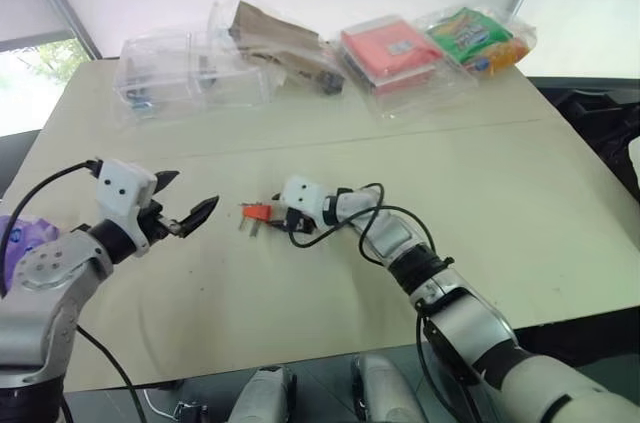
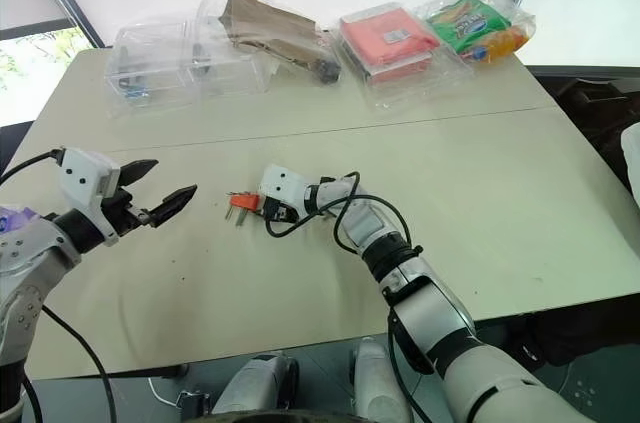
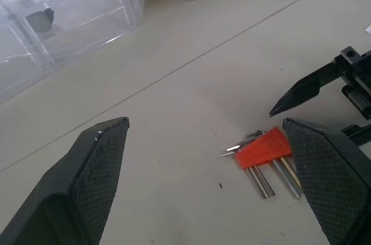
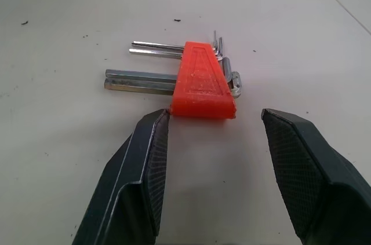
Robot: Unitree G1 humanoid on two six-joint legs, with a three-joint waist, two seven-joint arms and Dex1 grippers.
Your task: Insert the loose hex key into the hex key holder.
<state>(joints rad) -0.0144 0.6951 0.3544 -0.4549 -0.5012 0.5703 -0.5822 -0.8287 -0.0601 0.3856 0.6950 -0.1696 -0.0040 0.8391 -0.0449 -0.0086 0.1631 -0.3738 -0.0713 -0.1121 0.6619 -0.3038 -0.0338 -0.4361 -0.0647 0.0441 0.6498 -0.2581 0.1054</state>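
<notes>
Along the far edge of the table (image 1: 500, 193) stand clear boxes (image 1: 190, 78), one with a small dark part inside, a brown bag (image 1: 270, 33), a clear pack holding a red packet (image 1: 390, 51) and a bag of green and orange snacks (image 1: 475, 38). The holder (image 4: 201, 81), a red-orange wedge, lies flat mid-table with four grey keys through it, long shafts out one side and short bent ends at the other. The right claw (image 4: 214, 141) is open just before its wide end, one finger (image 4: 152, 141) about touching a corner, and the left claw (image 1: 185, 201) hangs wide open and empty nearby.

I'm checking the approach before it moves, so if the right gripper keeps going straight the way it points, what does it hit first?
Probably the small red-orange plastic hex key holder with grey metal keys, lying on the table straight ahead of the open right gripper. One finger looks almost against its end.
</notes>
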